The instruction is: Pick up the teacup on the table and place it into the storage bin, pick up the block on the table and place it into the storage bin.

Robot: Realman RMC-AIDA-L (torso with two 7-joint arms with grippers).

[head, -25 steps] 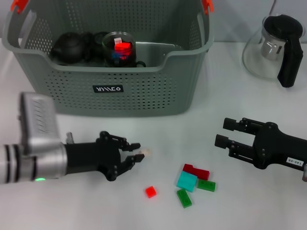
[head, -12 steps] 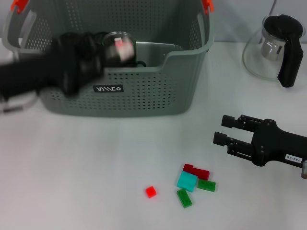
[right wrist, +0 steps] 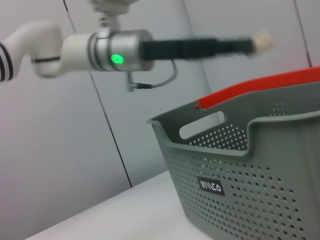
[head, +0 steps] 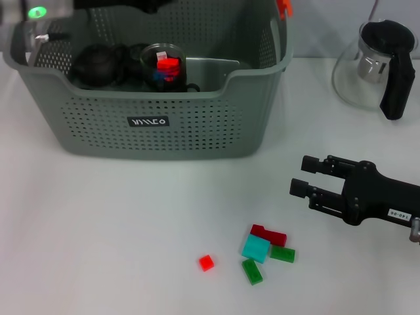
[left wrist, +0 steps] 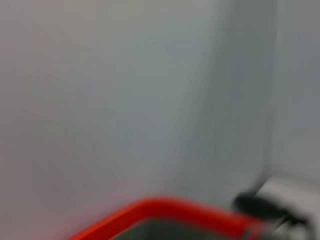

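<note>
The grey perforated storage bin (head: pixel 197 125) stands at the back left. It also shows in the right wrist view (right wrist: pixel 250 170). Inside it are a glass teacup (head: pixel 164 65) with red and blue blocks in it, and dark teaware (head: pixel 98 62). My left arm (head: pixel 39 13) is high over the bin's back edge. The right wrist view shows my left gripper (right wrist: pixel 250 42), blurred, shut on a small pale block (right wrist: pixel 263 38) above the bin. My right gripper (head: pixel 305 176) is open and empty, low over the table at the right. Loose blocks lie on the table: red (head: pixel 206 262), teal (head: pixel 255 248), dark red (head: pixel 269 234) and green (head: pixel 251 271).
A glass teapot with a black handle (head: pixel 377 65) stands at the back right. The left wrist view shows a blurred orange handle (left wrist: pixel 165 210) and a grey wall. Bare white table lies in front of the bin.
My left arm has lifted from the table's front left and swung up over the bin with the pale block. My right gripper has barely moved.
</note>
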